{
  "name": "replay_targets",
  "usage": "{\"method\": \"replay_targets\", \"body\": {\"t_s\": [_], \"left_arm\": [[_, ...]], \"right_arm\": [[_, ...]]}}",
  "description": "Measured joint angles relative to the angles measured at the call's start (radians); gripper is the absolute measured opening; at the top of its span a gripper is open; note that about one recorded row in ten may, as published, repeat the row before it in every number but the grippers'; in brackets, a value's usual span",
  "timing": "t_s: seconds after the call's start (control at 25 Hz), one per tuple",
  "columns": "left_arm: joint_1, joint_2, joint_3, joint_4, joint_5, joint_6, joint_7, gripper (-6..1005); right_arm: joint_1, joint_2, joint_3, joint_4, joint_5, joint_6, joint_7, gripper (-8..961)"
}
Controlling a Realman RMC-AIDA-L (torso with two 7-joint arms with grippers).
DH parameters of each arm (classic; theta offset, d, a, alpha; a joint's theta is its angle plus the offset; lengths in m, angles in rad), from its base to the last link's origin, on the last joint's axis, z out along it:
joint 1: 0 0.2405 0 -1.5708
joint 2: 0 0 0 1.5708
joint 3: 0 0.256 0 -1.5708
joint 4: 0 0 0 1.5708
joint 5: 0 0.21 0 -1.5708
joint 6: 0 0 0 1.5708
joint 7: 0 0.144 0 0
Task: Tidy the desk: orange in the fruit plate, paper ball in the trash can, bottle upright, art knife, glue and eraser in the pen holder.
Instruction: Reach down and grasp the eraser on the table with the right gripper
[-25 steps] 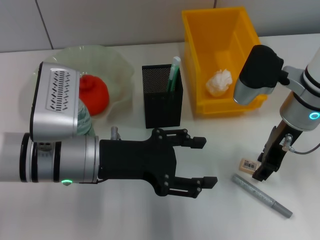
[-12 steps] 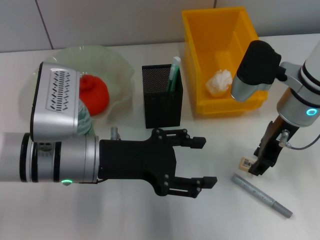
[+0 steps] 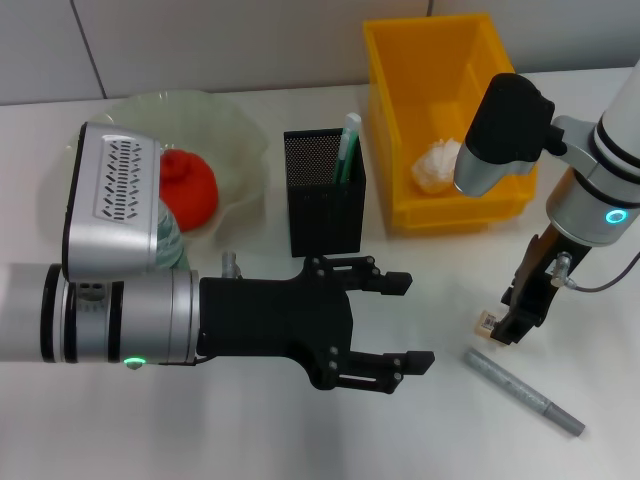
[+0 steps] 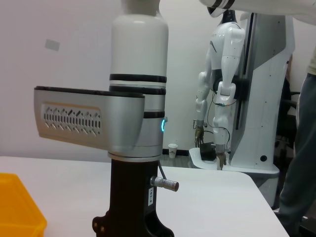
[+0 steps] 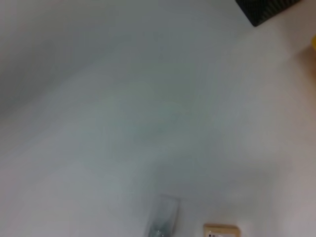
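Observation:
My right gripper (image 3: 512, 325) hangs just above the table at the right, part open at the small beige eraser (image 3: 484, 322), which also shows in the right wrist view (image 5: 221, 230). The grey art knife (image 3: 523, 390) lies on the table just in front of it. My left gripper (image 3: 410, 322) stands open and empty in front of the black mesh pen holder (image 3: 325, 205), which holds a green-and-white stick (image 3: 348, 145). The orange (image 3: 190, 185) sits in the green glass fruit plate (image 3: 240, 130). The paper ball (image 3: 436, 165) lies in the yellow trash can (image 3: 400, 80). The left arm hides most of the bottle (image 3: 170, 238).
The left forearm (image 3: 110, 300) spans the table's front left. The trash can stands behind my right arm (image 3: 505, 130). In the left wrist view the right arm's column (image 4: 133, 123) fills the middle, with a white robot (image 4: 222, 94) standing farther off.
My right gripper has moved up and to the left, away from the art knife. The left arm has not moved.

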Motion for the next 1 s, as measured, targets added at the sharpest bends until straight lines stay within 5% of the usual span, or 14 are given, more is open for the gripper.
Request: {"method": "replay_targets", "body": {"t_s": [1.0], "left_arm": [[0.0,0.002,0.0,0.0,0.001,-0.001,0.0,786]], "right_arm": [[0.005,0.003,-0.049,0.002,0.001,0.011,0.015,486]]}}
